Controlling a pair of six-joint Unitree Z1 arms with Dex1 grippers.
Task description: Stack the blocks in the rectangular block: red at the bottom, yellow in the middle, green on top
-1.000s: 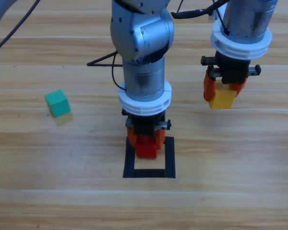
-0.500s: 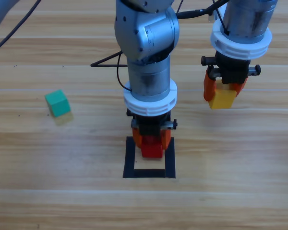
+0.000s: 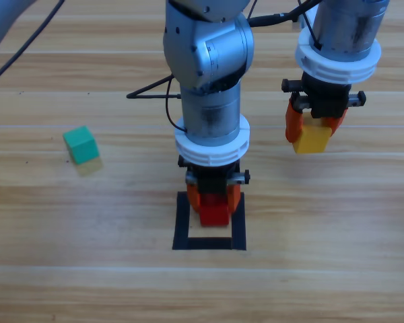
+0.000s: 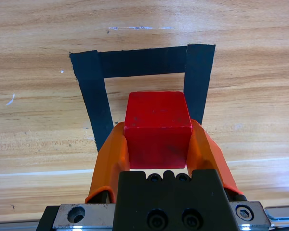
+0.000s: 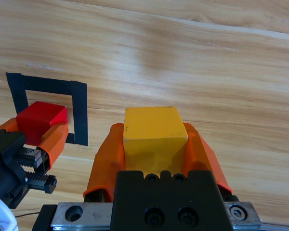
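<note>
The left gripper [image 3: 214, 202] stood over the rectangular block [image 3: 238, 225] with the red cube [image 3: 214, 215] clamped between its two orange jaws. In the left wrist view the cube [image 4: 158, 129] sat inside the black tape outline [image 4: 97, 96], closer to its near edge than its far one, with bare wood showing ahead of it. Whether it had touched the wood or hung just above I could not tell. That was what the coming move turned on, to my eye — the red was already within the outline, so it wanted only setting down and letting go, not carrying sideways.

The right gripper [image 3: 314, 134] waited well off to the right and farther back, its jaws clenched on the yellow cube [image 3: 312, 140], clear of the table. From its own wrist view the yellow [image 5: 153, 138] filled the jaws, the outline and the red lying away to the left.

The green cube [image 3: 80, 145] sat alone on the table [image 3: 337, 282] far to the left, nearer the left arm than the right — no gripper close to it.

By count: three cubes, one of each colour, one taped outline, two grippers, both loaded
</note>
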